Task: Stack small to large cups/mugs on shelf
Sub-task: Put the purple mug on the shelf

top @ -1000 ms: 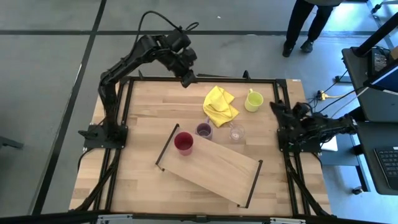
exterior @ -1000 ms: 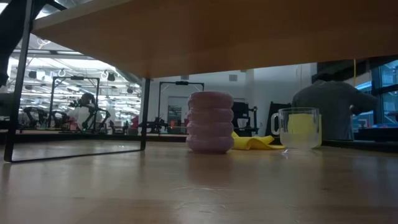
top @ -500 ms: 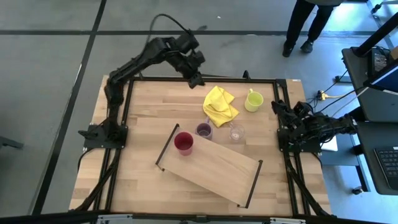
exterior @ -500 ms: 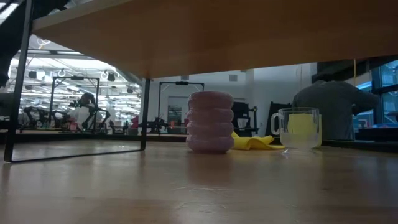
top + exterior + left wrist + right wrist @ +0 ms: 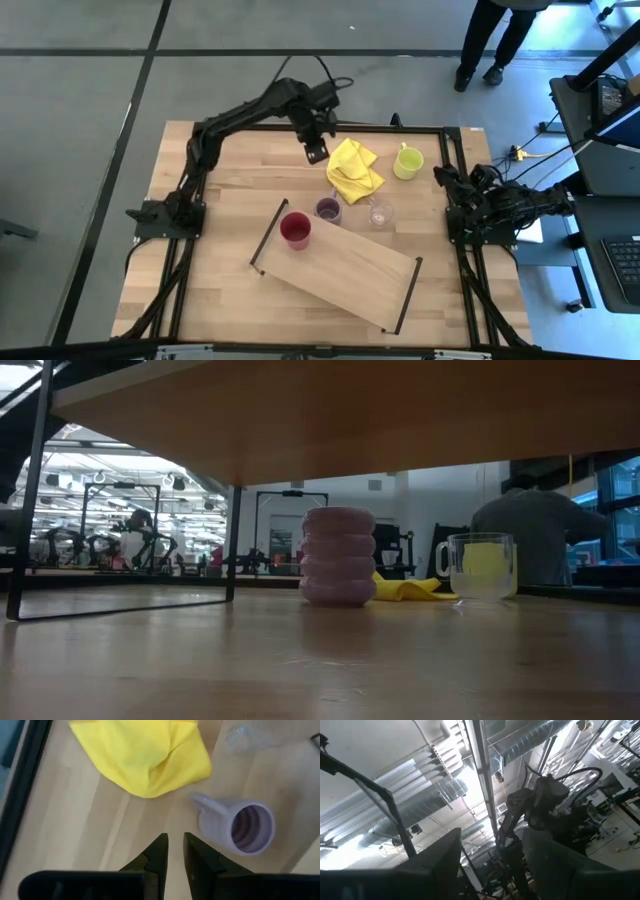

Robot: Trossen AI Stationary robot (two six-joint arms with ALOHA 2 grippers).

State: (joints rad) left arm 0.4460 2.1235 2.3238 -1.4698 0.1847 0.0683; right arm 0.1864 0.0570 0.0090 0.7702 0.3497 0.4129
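A light-wood desk [image 5: 230,190] stands on a grey floor in a large workshop, with a person's legs visible beyond its far edge. Taking the desk as a clock face seen from above, the shelf [image 5: 345,262], a long pale board with thin black rails at both short ends, lies slantwise from the centre toward five o'clock. The red cup [image 5: 295,230] already stands on its nine o'clock end, which suggests the stacking row starts there. The purple mug [image 5: 328,210] and the clear glass mug [image 5: 380,214] sit on the desk just beside the shelf's far long edge, close to each other. The yellow-green mug [image 5: 406,161] stands farther off near two o'clock, and a crumpled yellow cloth [image 5: 353,169] lies at about one o'clock between the mugs. The left pincer [image 5: 316,153] hovers over the desk near twelve o'clock beside the cloth; its wrist view shows the fingertips [image 5: 159,851] nearly together, only a thin gap between them, grasping nothing, with the purple mug just ahead, likely its next target. The right pincer [image 5: 447,178] waits folded at the three o'clock edge, fingers about half open and empty, pointing up at the ceiling.
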